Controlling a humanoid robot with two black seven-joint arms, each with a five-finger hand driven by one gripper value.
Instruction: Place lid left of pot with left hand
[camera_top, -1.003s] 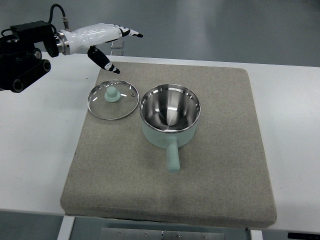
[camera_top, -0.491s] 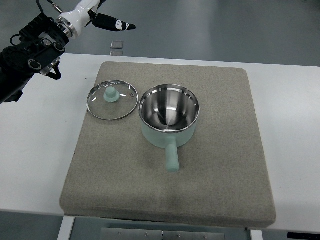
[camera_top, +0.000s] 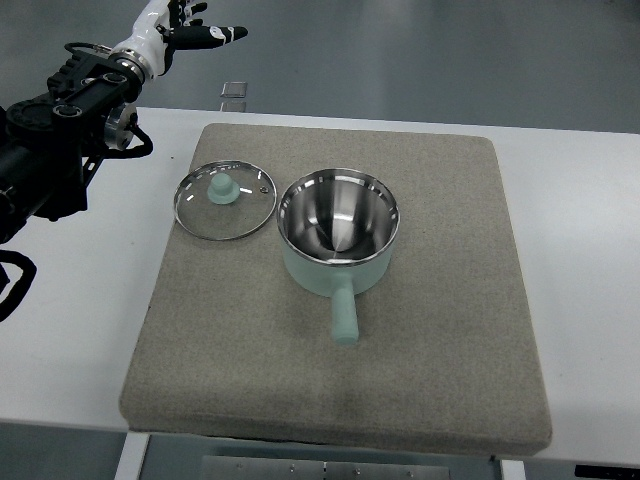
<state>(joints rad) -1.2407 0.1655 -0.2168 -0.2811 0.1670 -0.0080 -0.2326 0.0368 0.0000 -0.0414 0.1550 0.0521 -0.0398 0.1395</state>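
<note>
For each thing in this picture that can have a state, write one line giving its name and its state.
lid: off the pot, flat on the mat, knob up, left of the pot.
pot: upright, uncovered, empty, handle toward the camera.
left hand: raised beyond the table, fingers spread, holding nothing.
mat: flat on the table.

lid (camera_top: 226, 201) flat on the grey mat (camera_top: 420, 330), just left of the pot (camera_top: 338, 233), rims almost touching, so no gap to slip between. knob (camera_top: 221, 187) upright and clear from above. pot handle (camera_top: 344, 310) jutting toward the near edge. wide bare mat to the right and in front; bare white counter (camera_top: 70, 310) to the left. left hand (camera_top: 185, 28) raised beyond the far edge, well apart from the lid, fingers (camera_top: 222, 33) spread, holding nothing.
</note>
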